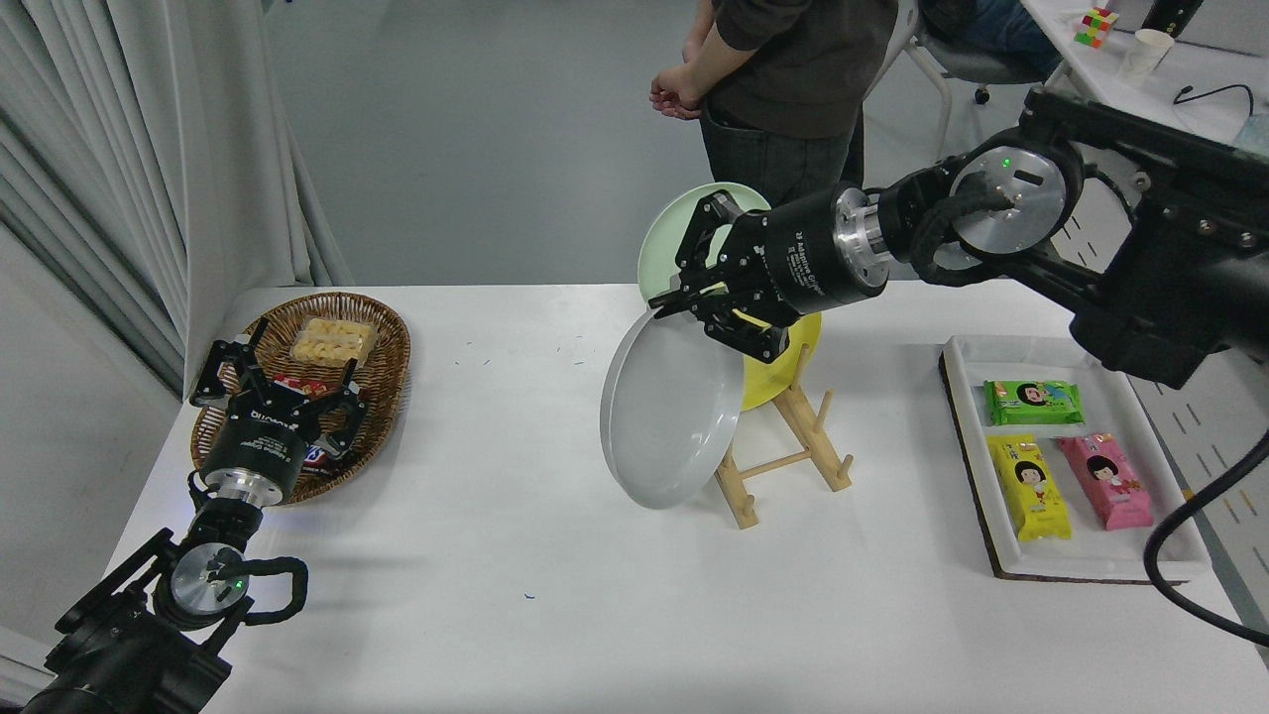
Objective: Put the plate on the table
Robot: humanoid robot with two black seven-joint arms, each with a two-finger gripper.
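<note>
Your right gripper (694, 302) is clamped on the light-grey plate's (669, 421) rim at 12 o'clock, holding it tilted above the table (516, 516), at the wooden rack's (783, 451) 9 o'clock.

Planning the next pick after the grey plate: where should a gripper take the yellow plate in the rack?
Probably by the top rim of the yellow plate, coming from above. It stands on edge in the wooden rack, whose pegs flank its lower part, and only its right part shows behind the right gripper.

basket (382, 342) left, tray (1140, 565) right
</note>
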